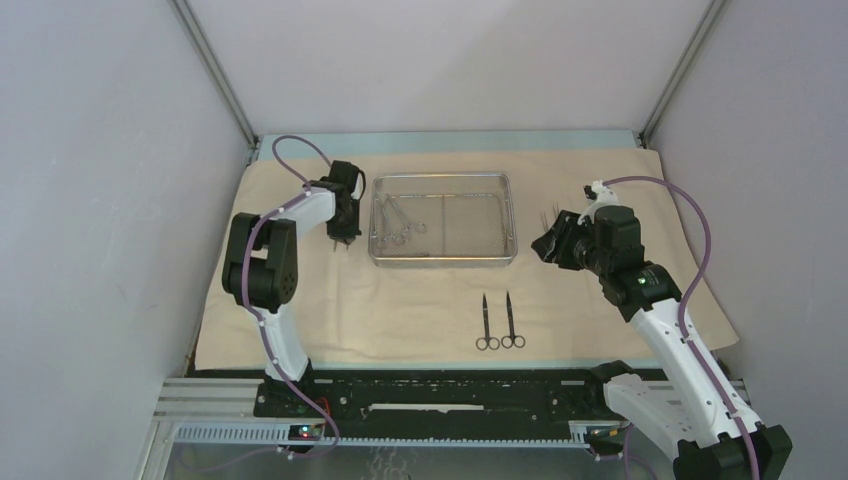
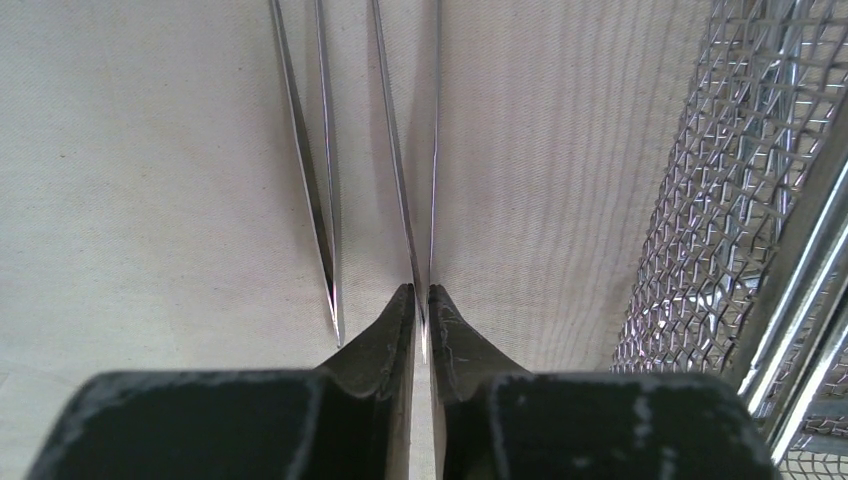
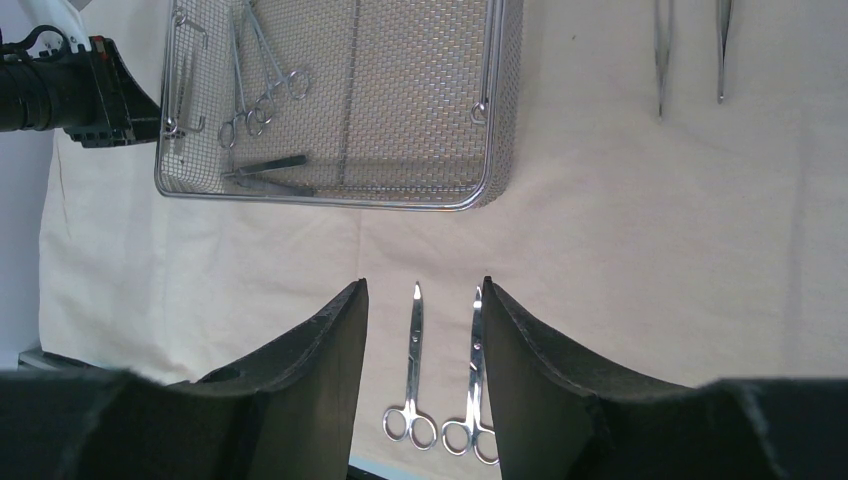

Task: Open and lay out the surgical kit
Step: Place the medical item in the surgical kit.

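Two slim tweezers are lying side by side on the beige cloth [image 1: 420, 300], which is spreading flat over the table; the outer tweezers [image 2: 308, 185] are resting clear of the fingers, while the inner tweezers [image 2: 397, 150] are running their narrow end straight into the left gripper [image 2: 422, 292]; that pincer's fingers are standing almost together with only a sliver of gap around the steel, and whether they are pinching it or letting it go I cannot tell. The mesh tray [image 1: 470, 222] is sitting on the far middle of the cloth, its wall just beside the left gripper; two ring-handled clamps [image 3: 262, 105] are lying inside its left part. Two scissors [image 1: 485, 320] are lying parallel on the cloth nearer than the tray, rings toward the arms, close together but not touching. The right gripper [image 3: 424, 284] is hanging above them, released, its jaws standing well apart. Two more slim instruments [image 3: 661, 60] are lying on the cloth right of the tray, cut off by the picture's edge.
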